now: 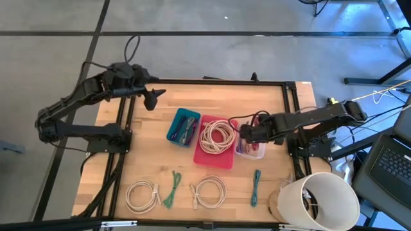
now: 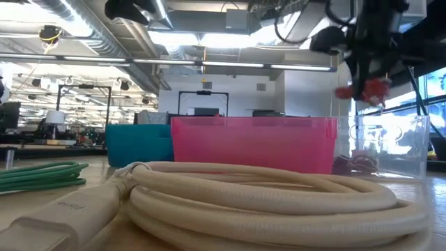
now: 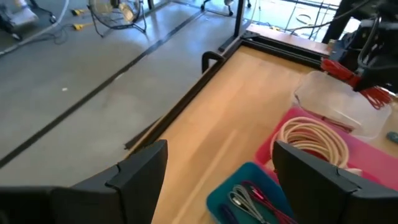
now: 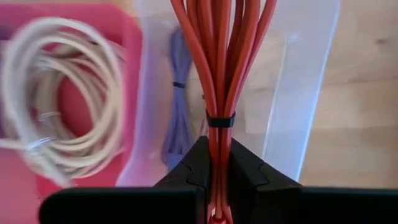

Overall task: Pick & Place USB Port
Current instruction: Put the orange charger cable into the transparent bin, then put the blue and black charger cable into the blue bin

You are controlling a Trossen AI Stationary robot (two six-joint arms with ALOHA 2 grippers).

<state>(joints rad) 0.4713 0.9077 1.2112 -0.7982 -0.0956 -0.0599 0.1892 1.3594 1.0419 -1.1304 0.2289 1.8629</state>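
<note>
A bundled red cable (image 4: 219, 74) is pinched in the right end effector (image 4: 217, 163) directly above the clear bin (image 4: 298, 99). It is judged light and floppy, best gripped by its tied waist. The left end effector (image 3: 214, 177), spread wide, is held well away from the clear bin.

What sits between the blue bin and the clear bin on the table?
The pink bin, holding a coiled cream cable, sits between the blue bin and the clear bin; the high view shows it best.
</note>
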